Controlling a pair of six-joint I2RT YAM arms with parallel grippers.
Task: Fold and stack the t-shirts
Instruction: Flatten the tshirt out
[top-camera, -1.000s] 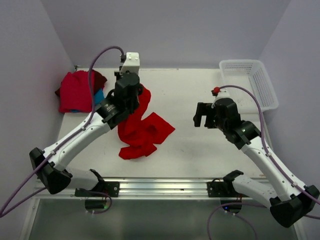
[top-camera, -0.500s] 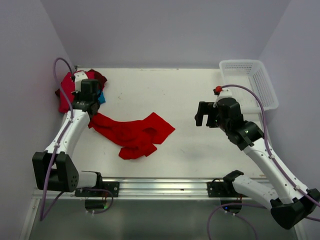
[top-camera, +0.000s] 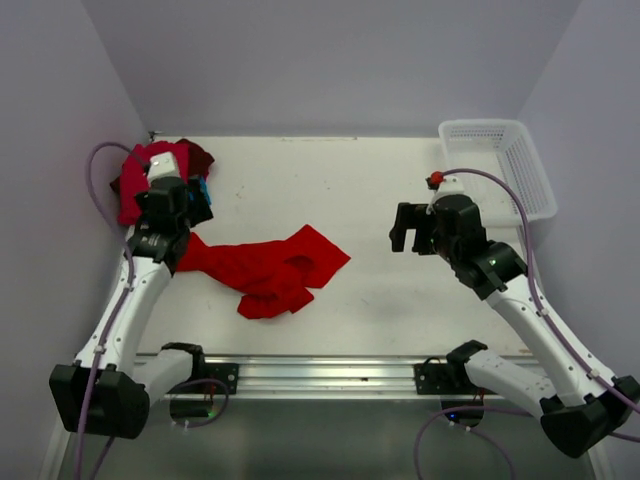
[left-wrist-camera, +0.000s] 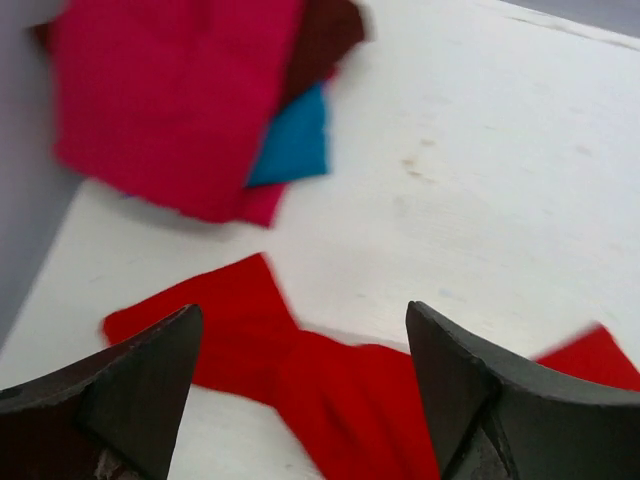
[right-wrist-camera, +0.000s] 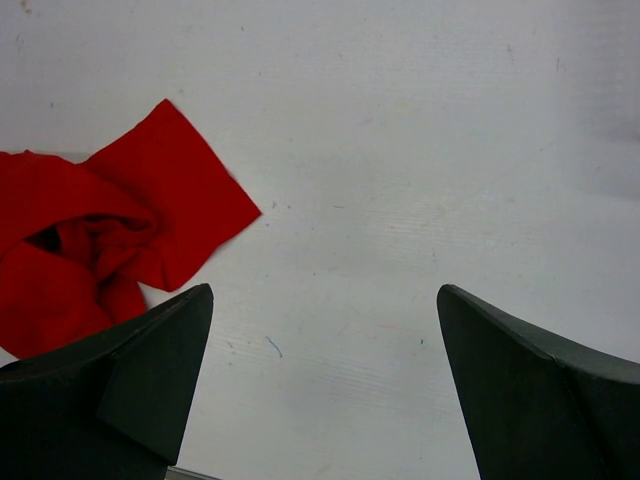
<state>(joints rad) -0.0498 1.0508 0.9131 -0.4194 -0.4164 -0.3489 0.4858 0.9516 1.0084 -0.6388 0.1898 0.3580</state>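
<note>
A large bright red t-shirt (top-camera: 270, 265) lies crumpled and stretched leftward on the white table; its left end (left-wrist-camera: 330, 390) shows in the left wrist view. My left gripper (left-wrist-camera: 300, 310) hovers over that end, open, holding nothing. In the top view the left gripper (top-camera: 168, 218) sits by the table's left edge. Just beyond it lies a stack of folded t-shirts (top-camera: 150, 185): red (left-wrist-camera: 170, 100) on top, teal (left-wrist-camera: 295, 145) and maroon (left-wrist-camera: 325, 35) peeking out. My right gripper (top-camera: 405, 228) hangs open above bare table (right-wrist-camera: 325, 290), right of the red shirt's corner (right-wrist-camera: 170, 210).
A white mesh basket (top-camera: 505, 160) stands at the back right corner. Purple walls close in the table on the left, back and right. A metal rail (top-camera: 320, 375) runs along the near edge between the arm bases.
My left gripper carried one end of the red shirt from the middle to the left, then opened and let it go. The shirt now lies stretched out. The right arm stayed put.
</note>
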